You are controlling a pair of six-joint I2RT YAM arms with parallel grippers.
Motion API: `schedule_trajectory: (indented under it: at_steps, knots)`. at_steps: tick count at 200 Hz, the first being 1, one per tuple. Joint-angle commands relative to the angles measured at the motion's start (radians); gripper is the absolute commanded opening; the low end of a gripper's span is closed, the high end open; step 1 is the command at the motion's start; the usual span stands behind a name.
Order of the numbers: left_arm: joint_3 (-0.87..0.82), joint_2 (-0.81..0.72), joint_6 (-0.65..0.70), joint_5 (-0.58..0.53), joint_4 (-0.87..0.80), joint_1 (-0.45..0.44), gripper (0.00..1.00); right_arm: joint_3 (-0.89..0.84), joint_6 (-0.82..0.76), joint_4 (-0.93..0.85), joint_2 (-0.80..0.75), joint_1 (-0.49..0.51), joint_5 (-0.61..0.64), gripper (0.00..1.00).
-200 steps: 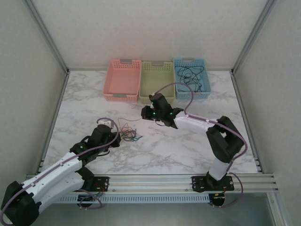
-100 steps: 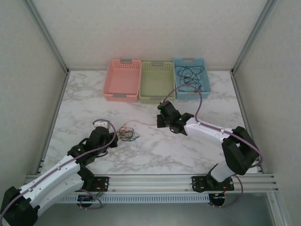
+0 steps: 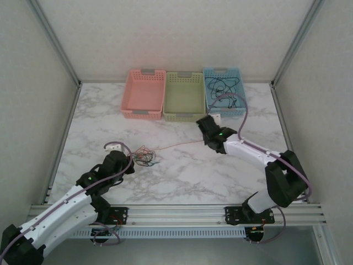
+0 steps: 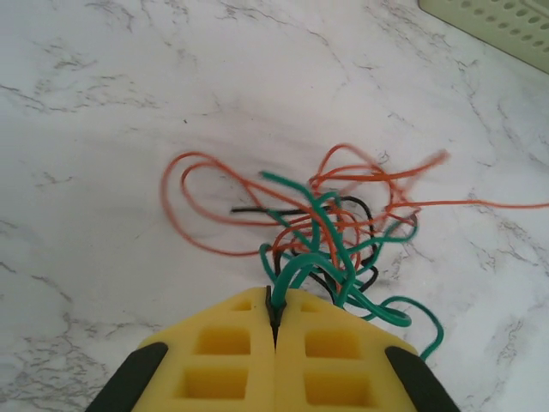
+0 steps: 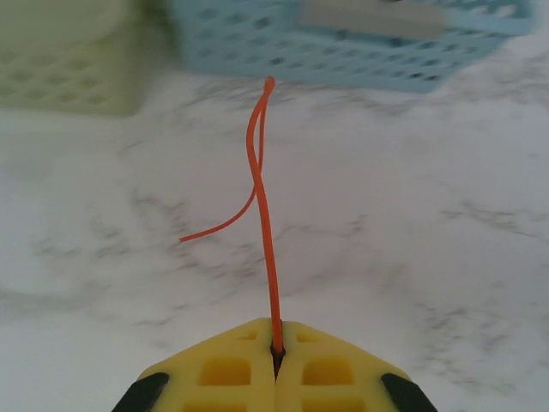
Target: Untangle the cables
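Observation:
The cables (image 3: 144, 156) lie as a small tangle of orange, green and black wires (image 4: 334, 223) on the marble table, left of centre. My left gripper (image 3: 130, 162) sits at the tangle's near-left edge, and its yellow jaws (image 4: 276, 305) are shut on a green cable (image 4: 302, 262). My right gripper (image 3: 206, 128) is in front of the blue basket, shut (image 5: 276, 348) on one orange cable (image 5: 264, 215). That orange cable (image 3: 176, 145) stretches across the table from the tangle to the right gripper. Its short free end curls ahead of the jaws.
Three baskets stand in a row at the back: pink (image 3: 144, 94), green (image 3: 185, 95) and blue (image 3: 225, 91), the blue one holding black cables. The blue basket (image 5: 360, 43) is just ahead of the right gripper, and the green one (image 5: 60, 60) is to its left.
My right gripper has moved right toward the blue basket, drawing the orange cable out long from the tangle. My left gripper and the tangle have shifted a little left.

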Motion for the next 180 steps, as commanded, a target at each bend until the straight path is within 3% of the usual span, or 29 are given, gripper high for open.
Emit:
schedule_trajectory:
  at_steps: [1, 34, 50, 71, 137, 180]
  knots:
    - [-0.007, -0.013, -0.021, -0.044, -0.026, 0.011, 0.0, -0.042, 0.006, -0.033, -0.087, -0.08, 0.013, 0.0]
    - [-0.008, -0.034, -0.024, -0.05, -0.041, 0.012, 0.0, -0.066, -0.031, -0.063, -0.151, -0.187, 0.087, 0.0]
    - [-0.013, -0.049, -0.025, -0.052, -0.045, 0.012, 0.0, -0.089, -0.004, -0.037, -0.203, -0.245, 0.008, 0.0]
    - [-0.013, -0.051, -0.024, -0.056, -0.041, 0.012, 0.0, -0.089, 0.005, -0.028, -0.196, -0.25, -0.045, 0.0]
    - [-0.018, -0.092, -0.032, -0.08, -0.066, 0.012, 0.0, -0.074, 0.019, -0.058, -0.198, -0.288, 0.027, 0.0]
    - [-0.019, -0.071, -0.016, -0.042, -0.041, 0.012, 0.0, -0.096, 0.024, -0.004, -0.18, -0.287, -0.266, 0.0]
